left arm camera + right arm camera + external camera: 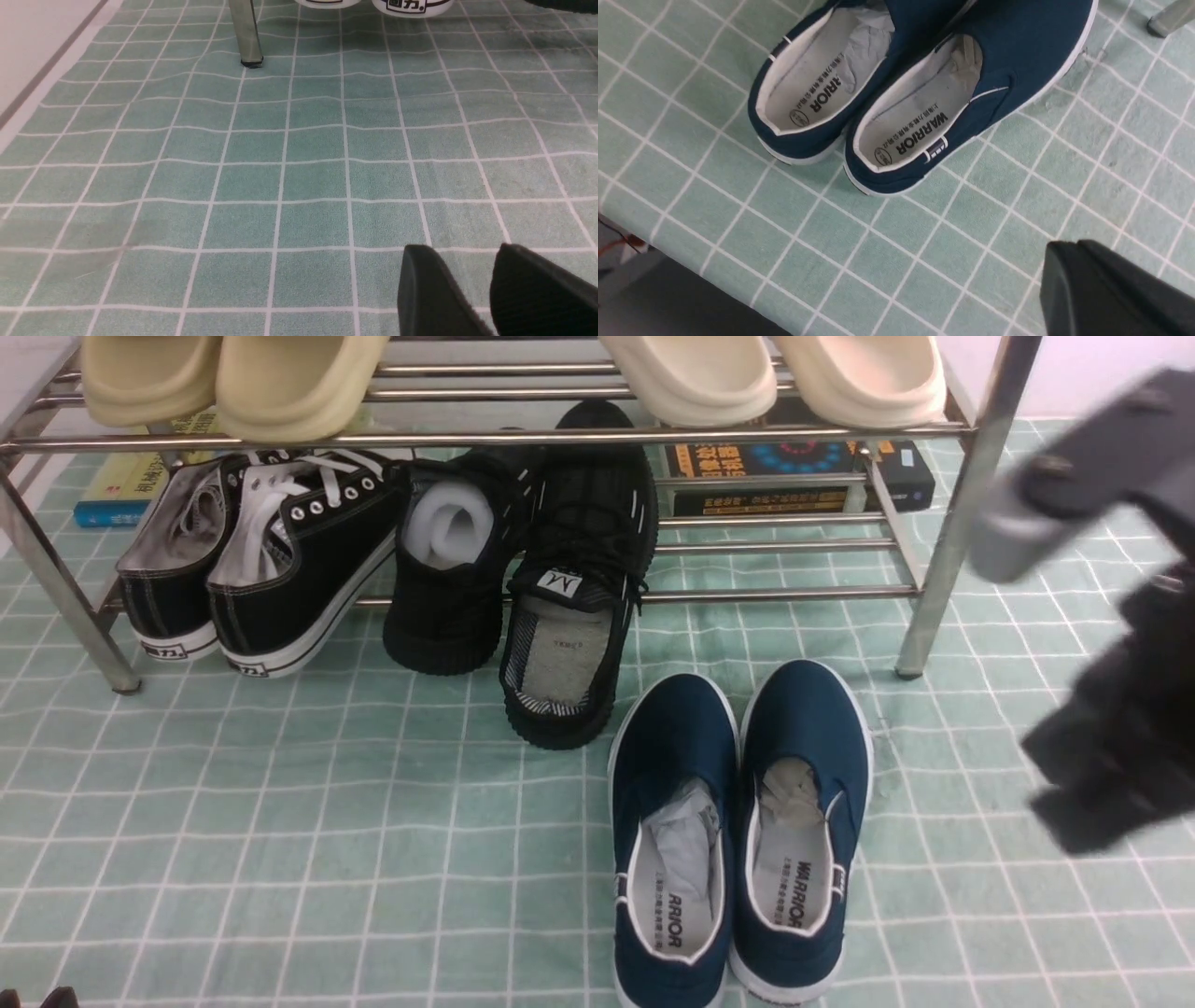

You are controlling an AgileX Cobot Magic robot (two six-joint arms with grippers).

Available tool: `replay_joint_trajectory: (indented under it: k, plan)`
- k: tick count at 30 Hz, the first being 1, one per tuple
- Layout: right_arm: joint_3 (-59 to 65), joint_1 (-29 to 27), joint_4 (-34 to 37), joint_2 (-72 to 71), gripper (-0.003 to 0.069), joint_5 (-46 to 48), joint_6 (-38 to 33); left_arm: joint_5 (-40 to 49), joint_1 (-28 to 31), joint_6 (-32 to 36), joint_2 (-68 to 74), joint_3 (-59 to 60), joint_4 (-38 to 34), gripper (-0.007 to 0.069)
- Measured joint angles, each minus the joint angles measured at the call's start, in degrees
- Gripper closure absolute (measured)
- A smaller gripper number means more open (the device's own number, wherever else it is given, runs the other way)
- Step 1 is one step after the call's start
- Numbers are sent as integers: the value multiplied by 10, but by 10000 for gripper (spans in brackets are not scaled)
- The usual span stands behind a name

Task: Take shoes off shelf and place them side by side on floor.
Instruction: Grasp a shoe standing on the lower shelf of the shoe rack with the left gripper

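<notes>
Two navy slip-on shoes stand side by side on the pale green gridded floor, heels toward me; the right wrist view shows them too. On the steel shelf, one black knit sneaker rests on the lower tier. Its mate tilts off the front rod, heel on the floor. My right gripper is shut and empty, above bare floor beside the navy pair; its arm shows blurred at the right. My left gripper hangs open and empty over bare floor.
Black canvas sneakers with white laces sit at the lower tier's left. Cream slides fill the top tier. Books lie behind the shelf. A shelf leg stands ahead of the left gripper. The mat's edge lies near the right gripper.
</notes>
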Motion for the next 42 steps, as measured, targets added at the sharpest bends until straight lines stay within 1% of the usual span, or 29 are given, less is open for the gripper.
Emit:
replay_joint_trajectory:
  k: [1,2,4,5,6,7,8,9,11,13,16,18,19,20,30,34,36,37,41,42]
  plan:
    - [5,0,0,-6,674,0,0,0,0,0,0,0,0,383]
    - [55,0,15,-52,674,-56,0,0,0,0,0,0,8,383]
    - [117,0,35,-106,674,-130,0,0,0,0,0,0,10,383]
    - [142,0,43,-131,674,-163,0,0,0,-1,0,0,10,383]
    - [149,0,45,-131,674,-163,0,0,0,-3,0,0,10,383]
    - [194,0,57,-166,674,-240,0,0,0,-21,0,0,-4,383]
    - [226,0,64,-185,674,-283,0,-2,0,-43,0,0,-27,383]
    - [262,0,69,-204,674,-326,0,-5,0,-72,0,0,-66,383]
    - [304,0,72,-223,674,-399,0,-9,0,-146,0,0,-141,383]
    - [328,0,72,-232,673,-442,0,-11,0,-217,0,1,-228,383]
    - [330,0,71,-234,673,-465,0,-11,0,-309,0,2,-321,383]
    - [330,0,68,-234,673,-470,0,-11,0,-330,0,2,-340,383]
    - [330,0,63,-234,673,-472,0,-11,0,-353,0,3,-356,383]
    - [330,0,60,-234,672,-474,0,-14,0,-357,0,3,-356,383]
    - [330,0,50,-234,669,-474,0,-23,0,-360,0,3,-339,383]
    - [330,0,50,-234,669,-474,0,-42,0,-360,0,3,-340,389]
    - [323,0,50,-234,667,-466,0,-39,0,-348,0,-14,-340,421]
    - [322,0,50,-234,666,-464,0,-37,0,-347,0,-17,-340,424]
    - [287,0,39,-234,663,-427,0,17,0,-293,36,-129,-311,541]
    - [282,0,36,-234,662,-424,0,30,0,-288,46,-149,-305,553]
